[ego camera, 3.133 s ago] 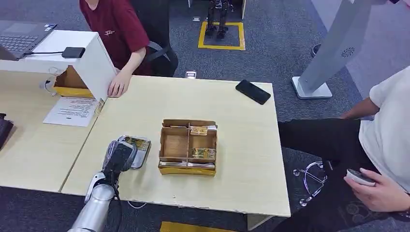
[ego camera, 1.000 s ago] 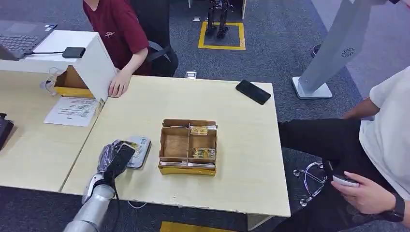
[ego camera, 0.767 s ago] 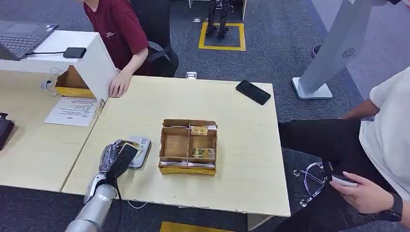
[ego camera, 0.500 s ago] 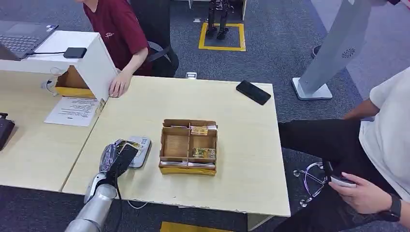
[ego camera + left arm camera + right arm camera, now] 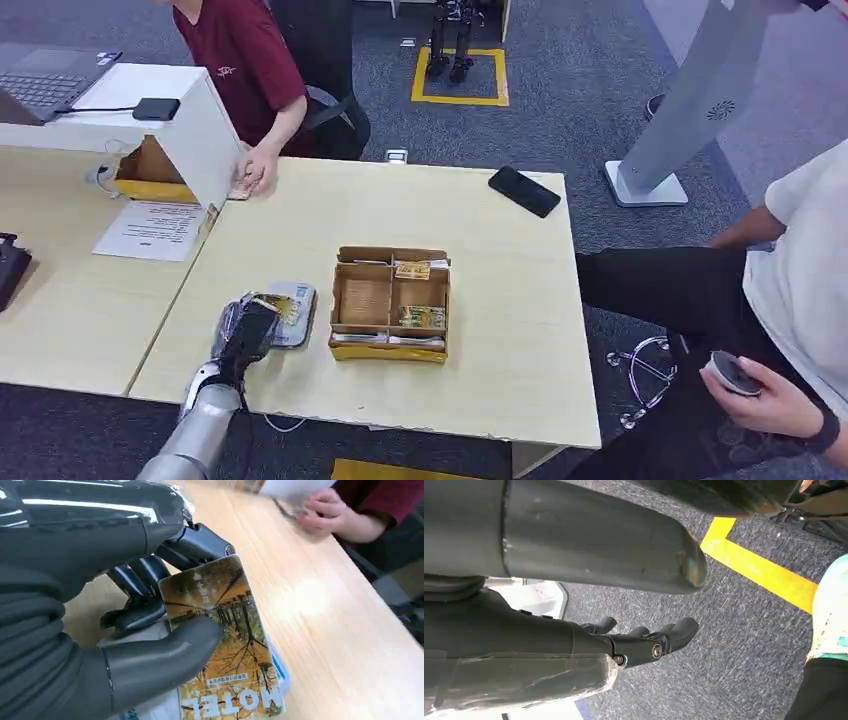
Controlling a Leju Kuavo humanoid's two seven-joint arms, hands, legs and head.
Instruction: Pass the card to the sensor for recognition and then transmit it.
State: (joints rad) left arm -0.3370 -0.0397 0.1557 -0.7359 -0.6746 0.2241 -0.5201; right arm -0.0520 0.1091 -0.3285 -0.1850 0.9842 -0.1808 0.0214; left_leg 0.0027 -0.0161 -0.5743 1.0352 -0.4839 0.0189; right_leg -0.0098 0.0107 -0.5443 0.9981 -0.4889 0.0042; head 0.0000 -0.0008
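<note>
left hand point(image 5: 100, 630) fingers pinch card point(image 5: 225, 640) over sensor point(image 5: 292, 318) | right hand point(image 5: 644, 640) apparently released, near table edge

Silver-armed robot with dark, many-fingered hands

The left arm point(image 5: 195, 440) is a smooth silver tube with a thin black cable along it; the left hand point(image 5: 247, 332) has a grey ribbed cover, thick grey thumb and glossy black fingers, while the right hand point(image 5: 644, 640) shows black fingers with a round silver screw head.
</note>
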